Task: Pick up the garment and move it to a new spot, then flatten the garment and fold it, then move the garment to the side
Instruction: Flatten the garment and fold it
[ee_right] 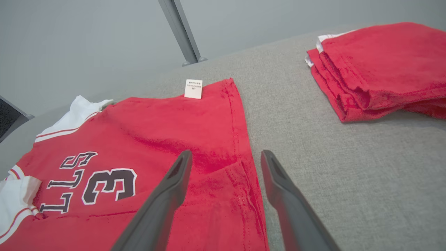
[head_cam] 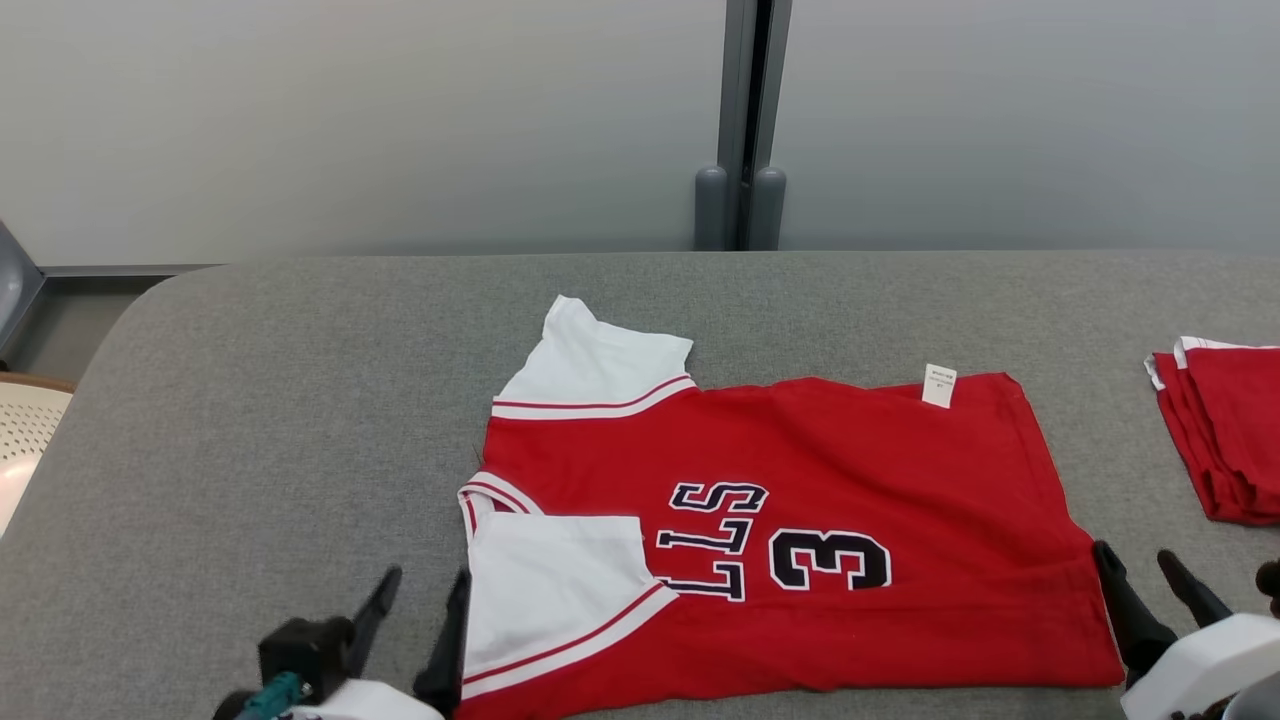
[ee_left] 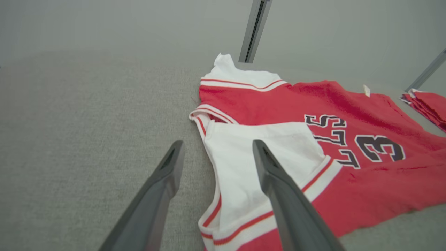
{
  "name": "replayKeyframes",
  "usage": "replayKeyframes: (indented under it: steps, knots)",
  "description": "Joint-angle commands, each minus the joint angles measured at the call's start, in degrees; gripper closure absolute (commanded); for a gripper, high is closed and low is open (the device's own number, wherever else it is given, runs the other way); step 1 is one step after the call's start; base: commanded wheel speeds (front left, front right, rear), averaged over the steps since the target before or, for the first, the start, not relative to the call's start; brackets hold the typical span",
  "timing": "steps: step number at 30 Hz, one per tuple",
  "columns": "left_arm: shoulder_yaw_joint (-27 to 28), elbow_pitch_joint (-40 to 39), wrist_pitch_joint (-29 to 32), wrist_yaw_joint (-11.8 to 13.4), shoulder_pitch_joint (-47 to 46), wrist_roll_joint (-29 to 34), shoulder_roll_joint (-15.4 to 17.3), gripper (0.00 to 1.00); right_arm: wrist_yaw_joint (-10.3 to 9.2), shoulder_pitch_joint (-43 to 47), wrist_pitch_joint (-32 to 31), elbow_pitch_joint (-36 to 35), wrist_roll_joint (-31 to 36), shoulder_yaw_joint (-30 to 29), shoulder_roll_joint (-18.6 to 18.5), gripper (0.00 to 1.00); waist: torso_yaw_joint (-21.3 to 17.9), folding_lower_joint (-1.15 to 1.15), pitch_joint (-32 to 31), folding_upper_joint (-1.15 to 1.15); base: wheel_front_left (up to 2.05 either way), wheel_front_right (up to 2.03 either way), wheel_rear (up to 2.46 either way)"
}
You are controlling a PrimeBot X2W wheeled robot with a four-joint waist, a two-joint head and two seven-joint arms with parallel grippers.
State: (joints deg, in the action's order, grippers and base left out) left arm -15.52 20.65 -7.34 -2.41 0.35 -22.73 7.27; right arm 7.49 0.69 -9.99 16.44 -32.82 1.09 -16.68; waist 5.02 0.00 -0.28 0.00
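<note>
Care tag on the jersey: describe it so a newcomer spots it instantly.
On the grey table a red jersey lies spread in the middle. At its far edge, near the right corner, sits a small white care tag. Unlike the big white sleeves at the left end, it is a tiny printed rectangle.

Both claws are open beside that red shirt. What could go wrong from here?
1. The left gripper sits right at the sleeve folded over the shirt; a careless move could snag it and undo that fold.
2. The right gripper straddles the hem; pinching just one layer might skew the next fold.
3. A red pile lies close on the right; sliding the shirt that way could disturb it.
</note>
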Motion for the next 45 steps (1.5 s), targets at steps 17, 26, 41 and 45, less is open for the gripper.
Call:
replayKeyframes:
  steps: [17, 26, 41, 45]
  knots:
    - [3.6, 0.7, -6.6, -0.9, -18.5, 3.6, -1.2, 0.0, 0.01, -13.6, 14.7, -2.7, 10.6, 4.7, -1.3, 0.0, -3.8, 0.0, 11.0, 0.0, 0.0, 0.0, 0.0]
    - [0.3, 10.7, 3.7, -3.7, -36.6, 6.1, 4.5, 0.0, 0.01, -22.2, 15.6, 0.4, 15.2, 4.9, 0.7, 0.0, -8.1, 0.0, 19.7, 0.0, 0.0, 0.0, 0.0]
    - [-16.9, 18.3, 23.5, -5.1, -59.5, -8.7, 20.5, 0.0, 0.0, -33.7, 18.9, 5.4, 15.1, 7.2, 3.5, 0.0, -15.6, 0.0, 28.8, 0.0, 0.0, 0.0, 0.0]
    - [-20.7, 18.6, 25.5, -5.1, -61.2, -11.4, 23.2, 0.0, 0.0, -34.6, 19.3, 6.7, 15.3, 7.0, 3.7, 0.0, -16.6, 0.0, 29.4, 0.0, 0.0, 0.0, 0.0]
